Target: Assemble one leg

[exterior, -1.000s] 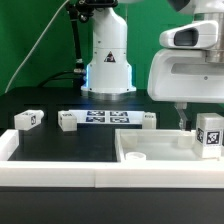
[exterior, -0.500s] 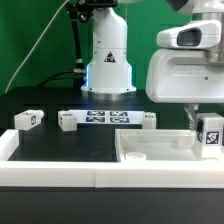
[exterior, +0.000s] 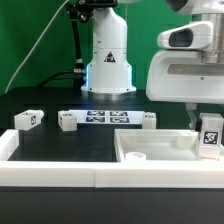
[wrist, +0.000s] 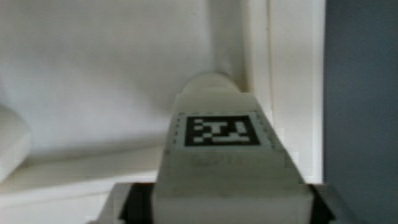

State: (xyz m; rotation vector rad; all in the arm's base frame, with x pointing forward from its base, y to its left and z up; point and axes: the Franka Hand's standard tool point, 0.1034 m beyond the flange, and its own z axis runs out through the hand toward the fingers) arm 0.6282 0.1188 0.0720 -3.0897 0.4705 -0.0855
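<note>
**Leg held over the tabletop's corner**

We see the gripper [exterior: 204,128] at the exterior view's right, its fingers clamped on a leg [exterior: 211,137] whose tag faces the camera. The leg stands upright, its lower end down by the near right corner of the tabletop [exterior: 150,150], the rimmed white tray in the foreground; we cannot tell whether the two touch. In the wrist view the same leg [wrist: 224,150] runs away from the camera between the dark fingers [wrist: 132,201], its tag plain on the near face, with the white floor and rim of the tabletop [wrist: 89,90] behind it.

Three more legs lie on the black table: one at the exterior view's left [exterior: 27,119], a second [exterior: 67,122] just beside the marker board [exterior: 105,118], and a third [exterior: 148,121] at the board's other end. The arm's white base [exterior: 108,55] rises behind them.
</note>
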